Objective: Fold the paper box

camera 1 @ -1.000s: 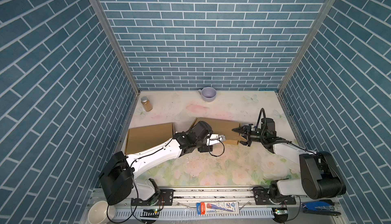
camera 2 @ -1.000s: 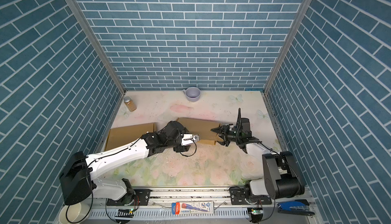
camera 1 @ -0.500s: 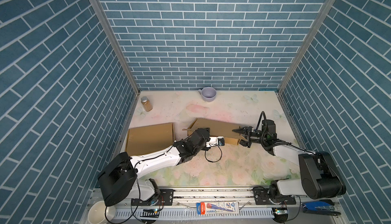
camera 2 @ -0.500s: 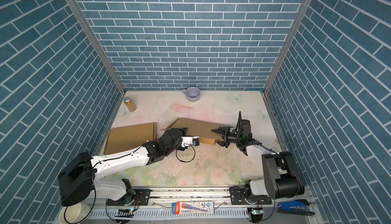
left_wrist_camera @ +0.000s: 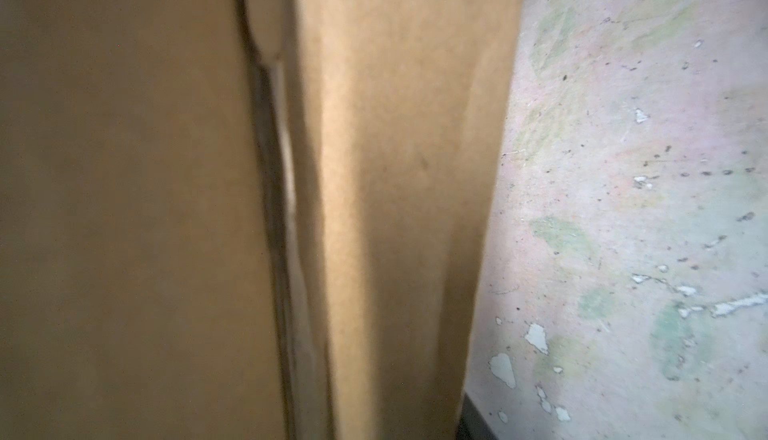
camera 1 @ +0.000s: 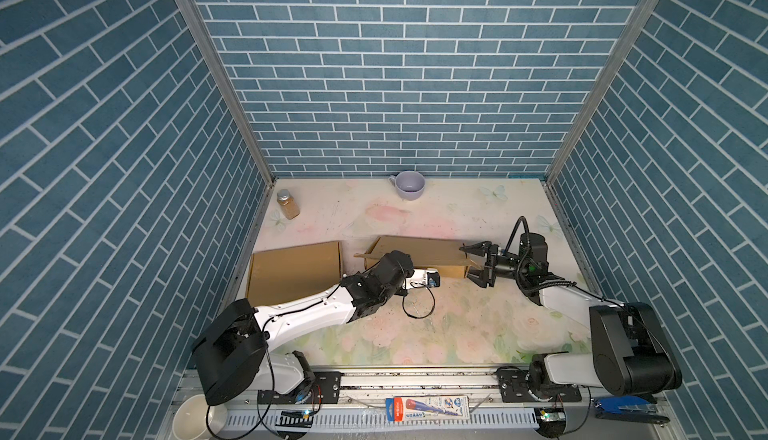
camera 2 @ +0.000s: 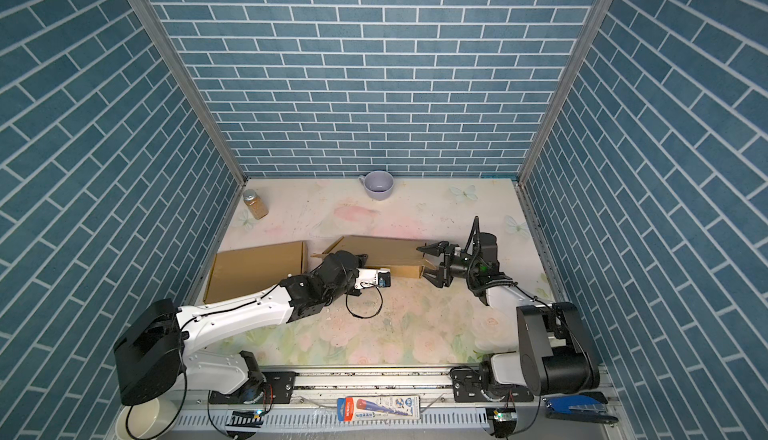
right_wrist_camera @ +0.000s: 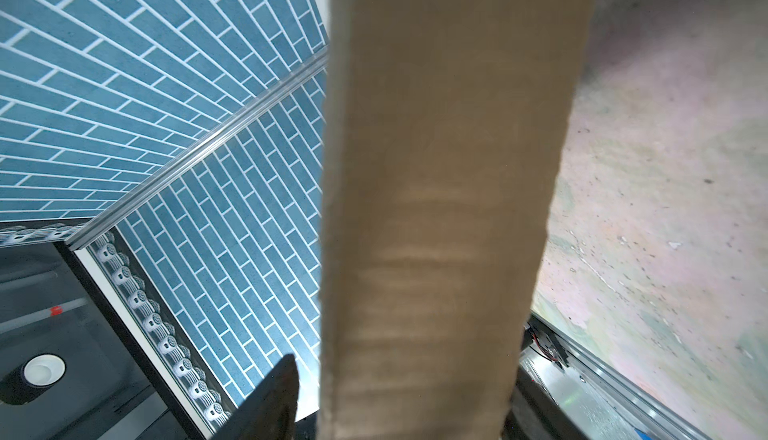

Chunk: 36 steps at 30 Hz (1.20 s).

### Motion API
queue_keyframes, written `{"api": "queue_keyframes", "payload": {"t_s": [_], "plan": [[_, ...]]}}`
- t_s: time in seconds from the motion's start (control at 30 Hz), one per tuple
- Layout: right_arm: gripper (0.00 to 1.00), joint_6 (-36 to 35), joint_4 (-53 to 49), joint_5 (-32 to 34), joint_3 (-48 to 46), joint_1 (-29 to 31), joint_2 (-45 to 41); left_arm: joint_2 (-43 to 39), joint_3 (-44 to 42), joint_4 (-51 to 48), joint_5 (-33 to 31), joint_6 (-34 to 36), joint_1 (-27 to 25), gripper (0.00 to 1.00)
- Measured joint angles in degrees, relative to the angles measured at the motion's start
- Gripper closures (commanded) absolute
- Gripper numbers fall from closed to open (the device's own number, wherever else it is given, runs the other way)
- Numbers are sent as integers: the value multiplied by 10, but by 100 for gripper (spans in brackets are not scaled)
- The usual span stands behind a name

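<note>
The box [camera 1: 419,253] lies at the middle of the tabletop [camera 1: 465,325]. It is a long brown shell with a tilted top panel, and a flap sticks out at its left end.

The right gripper [camera 1: 467,264] is at the box's right end with its jaws spread wide, and the end panel stands between them. In the right wrist view one finger [right_wrist_camera: 266,404] is clear of the cardboard. The other sits just beside it, perhaps touching.

The left gripper [camera 2: 358,260] is at the box's left end, on the front side, and is mostly hidden by its own wrist and the flap. The left wrist view is mostly blurred cardboard and shows only the edge of a finger, so I cannot tell whether this gripper is spread or pinching anything.

A flat sheet [camera 1: 293,271] lies along the left edge, near the box but apart from it. A cup [camera 1: 409,184] stands at the far edge, and a jar [camera 1: 287,204] stands near the far left corner.
</note>
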Motion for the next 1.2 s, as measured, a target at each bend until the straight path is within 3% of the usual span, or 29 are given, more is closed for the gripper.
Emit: {"api": "queue_keyframes", "payload": {"t_s": [0.13, 0.23, 0.33, 0.47, 0.67, 0.87, 1.2], "plan": [[26, -12, -5, -3, 0, -22, -24, 4, 53, -71, 17, -28, 14, 65], [26, -67, -59, 0, 4, -64, -55, 28, 125, -157, 45, -57, 30, 65], [26, -192, -190, 43, 35, -109, -109, 74, 217, -263, 98, -91, 52, 64], [24, -362, -297, 106, 78, -117, -200, 153, 333, -399, 164, -124, 82, 63], [21, -500, -366, 150, 74, -95, -286, 238, 429, -501, 204, -131, 94, 63], [23, -594, -440, 209, 90, -23, -249, 269, 474, -536, 213, -131, 99, 63], [30, -619, -410, 257, 151, 52, -130, 282, 492, -551, 219, -128, 103, 63]]}}
